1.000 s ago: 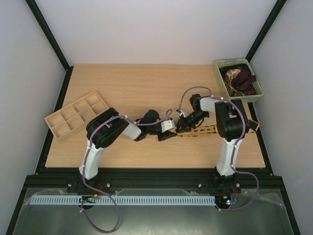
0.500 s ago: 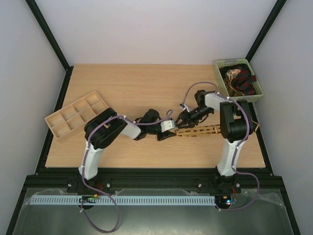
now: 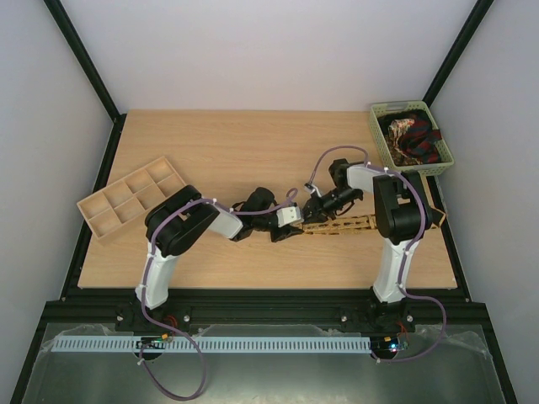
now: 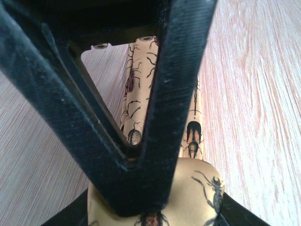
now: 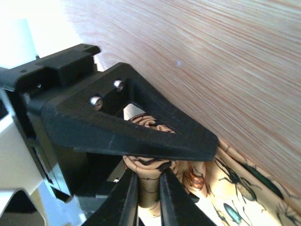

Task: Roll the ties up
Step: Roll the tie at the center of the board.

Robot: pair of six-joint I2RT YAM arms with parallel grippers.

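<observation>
A tan-yellow tie (image 3: 358, 224) printed with dark insects lies flat along the table's front right. Its left end is rolled up between both grippers. My left gripper (image 3: 284, 231) is shut on that roll; in the left wrist view its black fingertips show on either side of the fabric (image 4: 204, 186), and the flat strip (image 4: 194, 117) runs away behind them. My right gripper (image 3: 314, 211) is shut on the same roll; in the right wrist view its two thin fingers (image 5: 128, 197) pinch the coiled tie (image 5: 146, 165) from below. The left gripper's finger (image 5: 141, 139) lies across the coil.
A green basket (image 3: 384, 143) at the back right holds a heap of other ties (image 3: 413, 137), dark red, black and cream. A tan compartment tray (image 3: 130, 198) stands at the left. The tie's wide end (image 3: 434, 216) reaches the table's right edge.
The right arm's forearm swung out to the right and came back. Both grippers stayed at the tie's rolled end, and the flat part has not visibly moved.
</observation>
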